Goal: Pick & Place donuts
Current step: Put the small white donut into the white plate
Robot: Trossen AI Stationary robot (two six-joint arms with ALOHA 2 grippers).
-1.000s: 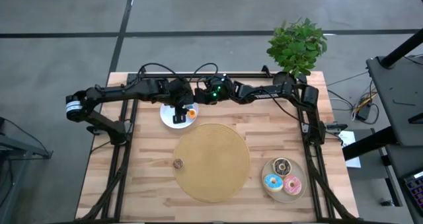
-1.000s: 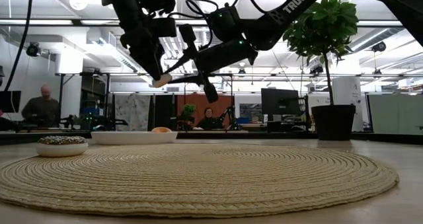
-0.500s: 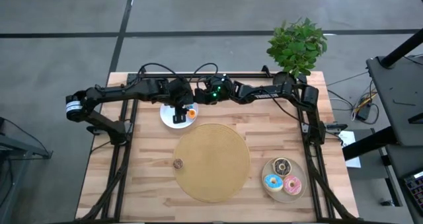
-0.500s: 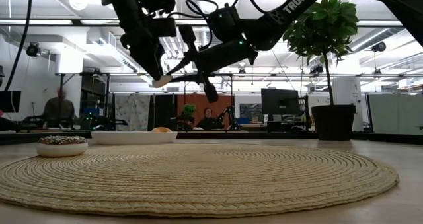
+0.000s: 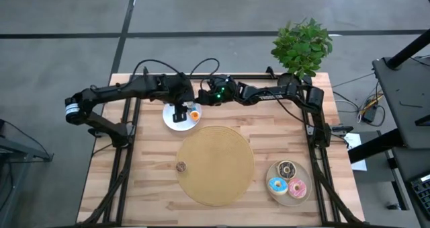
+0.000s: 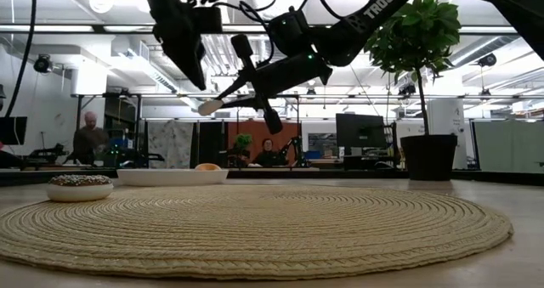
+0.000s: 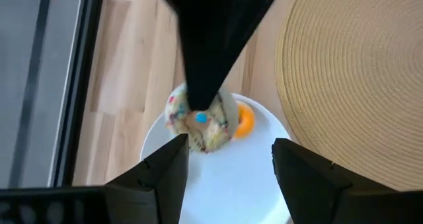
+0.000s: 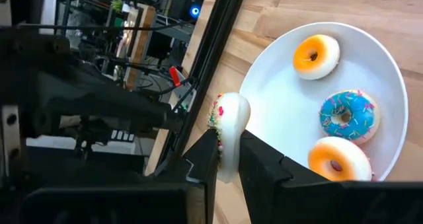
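Note:
A white donut with coloured sprinkles point(image 8: 228, 135) hangs over the white plate point(image 8: 277, 98) at the table's far side, with my right gripper point(image 8: 228, 154) shut on it. On that plate lie two orange-iced donuts point(image 8: 316, 55) and a blue sprinkled one point(image 8: 348, 115). My left gripper point(image 7: 228, 178) stands open above the held donut point(image 7: 198, 121), its fingers apart and touching nothing. In the low view it point(image 6: 194, 63) is higher than the donut point(image 6: 210, 107). A small brown donut point(image 5: 180, 166) lies on the round woven mat point(image 5: 215, 164). My right gripper pinches the sprinkled donut between its two fingers, one on the iced face point(image 8: 216, 121) and one on the plain underside point(image 8: 241, 118). The fingers reach in from the table's right, slanting a little downward. The donut stands on edge, lifted clear above the white plate.
A beige plate point(image 5: 302, 177) at the near right carries chocolate point(image 5: 287, 169), blue point(image 5: 277, 185) and pink point(image 5: 297, 186) donuts. A potted plant point(image 5: 302, 46) stands at the far right corner. Both arms cross above the far edge. People sit in the room behind.
My left gripper has gone up, away from the sprinkled donut, which it had at its fingertips a second ago. The donut has stayed in place over the white plate, now held only by my right gripper, which has kept still.

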